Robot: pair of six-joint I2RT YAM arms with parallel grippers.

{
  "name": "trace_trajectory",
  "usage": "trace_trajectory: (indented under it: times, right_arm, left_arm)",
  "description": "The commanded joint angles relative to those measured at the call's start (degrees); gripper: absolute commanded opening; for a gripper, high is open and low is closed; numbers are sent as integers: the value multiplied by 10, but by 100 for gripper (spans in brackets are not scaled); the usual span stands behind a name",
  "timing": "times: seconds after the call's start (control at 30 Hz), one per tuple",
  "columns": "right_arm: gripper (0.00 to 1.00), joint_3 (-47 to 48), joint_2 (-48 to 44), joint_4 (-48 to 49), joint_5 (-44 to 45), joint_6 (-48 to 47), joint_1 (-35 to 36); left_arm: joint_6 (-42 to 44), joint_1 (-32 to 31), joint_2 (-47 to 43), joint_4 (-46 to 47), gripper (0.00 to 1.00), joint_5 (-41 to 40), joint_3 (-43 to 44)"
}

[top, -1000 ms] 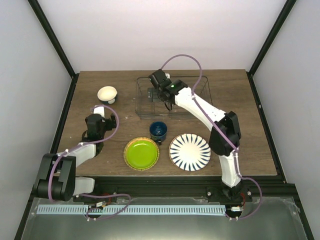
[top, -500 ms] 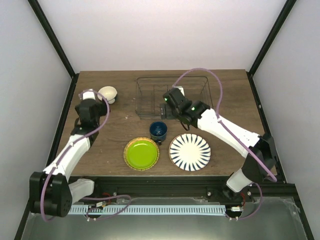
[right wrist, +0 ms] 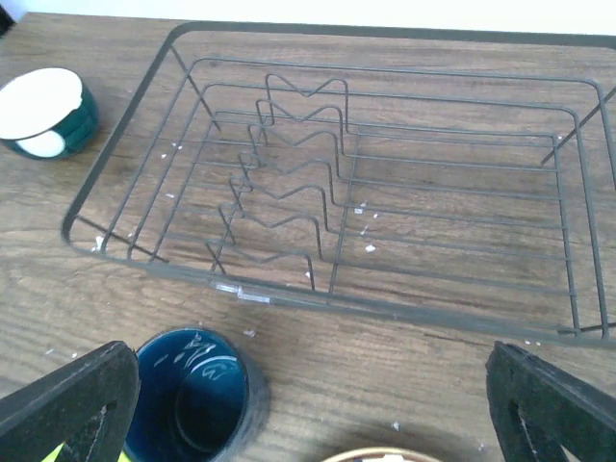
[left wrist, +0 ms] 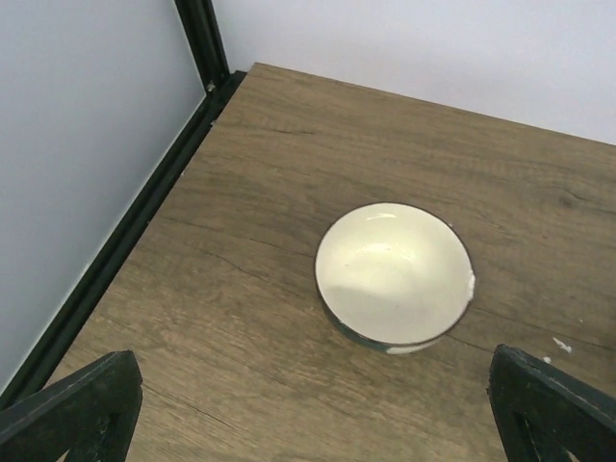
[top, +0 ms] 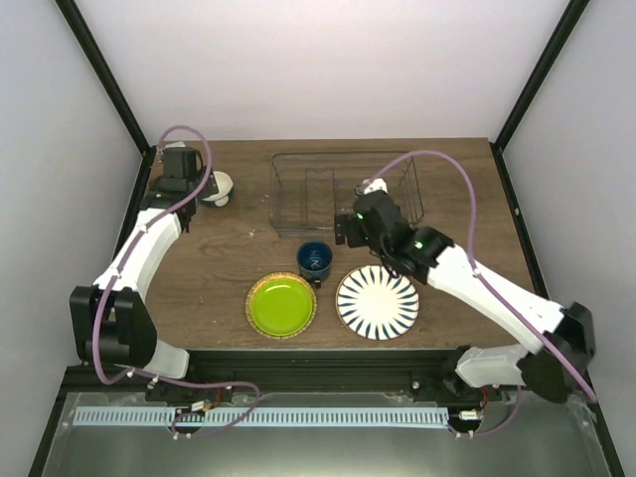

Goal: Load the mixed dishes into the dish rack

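Item: small white bowl (left wrist: 395, 272) (dark on the outside), upright in the far-left corner of the counter (left wrist: 289, 144).
Destination: dish rack (right wrist: 385, 32), well apart from the bowl, no dishes in it.
Left end effector (left wrist: 313, 409): above the bowl, spread wide, holding nothing.
Right end effector (right wrist: 308, 404): wide open, empty, over the dark blue mug (right wrist: 192, 390) near the rack.
Handling: probably rigid, light, glazed-slippery, chippable.
Hold: pinch the rim, one finger inside, one outside.

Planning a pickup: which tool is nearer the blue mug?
Right. The right tool hovers beside the blue mug; the left tool is far off, over the white bowl.
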Motion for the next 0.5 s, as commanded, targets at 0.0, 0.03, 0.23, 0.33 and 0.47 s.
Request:
trace_trajectory:
  times: [0.0, 0.03, 0.23, 0.33, 0.47]
  right_arm:
    - [100, -77, -79, 67, -23, -7, 1]
    - [100, -79, -89, 60, -15, -5, 2]
    - [100, -88, -126, 35, 4, -10, 2]
    - [100, -90, -131, 24, 14, -8, 1]
    - [100, -97, -136, 18, 15, -6, 1]
  left_arm:
    - [-1, 46, 43, -68, 100, 43, 47]
    - [-1, 56, 58, -76, 100, 49, 59]
    - [15, 73, 202, -156, 100, 58, 192]
    - [15, 75, 266, -193, 100, 74, 248]
    - [16, 78, 317, -194, 100, 100, 277]
